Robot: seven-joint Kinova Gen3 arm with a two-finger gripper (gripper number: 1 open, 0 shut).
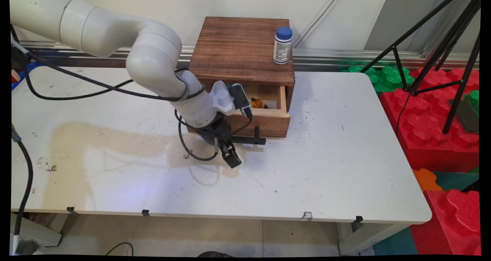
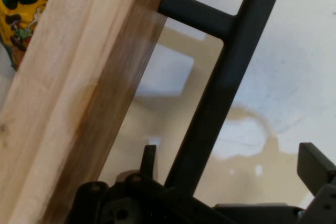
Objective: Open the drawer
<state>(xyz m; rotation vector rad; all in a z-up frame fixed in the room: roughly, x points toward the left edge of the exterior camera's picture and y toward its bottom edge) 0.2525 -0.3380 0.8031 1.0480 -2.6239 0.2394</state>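
Note:
A brown wooden box (image 1: 241,48) stands at the table's back, its light wood drawer (image 1: 268,124) pulled partly out. A yellow-orange packet (image 1: 257,103) (image 2: 18,9) lies inside the drawer. The drawer's black bar handle (image 1: 249,140) (image 2: 220,87) sticks out of its front. My gripper (image 1: 229,156) (image 2: 232,157) is open just in front of the drawer, low over the table. In the hand view the handle bar runs down between the two fingers, one fingertip (image 2: 149,156) on its left and the other (image 2: 315,163) far to its right. Neither one touches the bar.
A white bottle with a blue cap (image 1: 282,45) stands on the box's top near its right edge. Black cables (image 1: 191,149) hang from the arm onto the white table (image 1: 326,169). Tripod legs (image 1: 452,80) and red and green foam blocks (image 1: 425,126) stand beyond the table's right edge.

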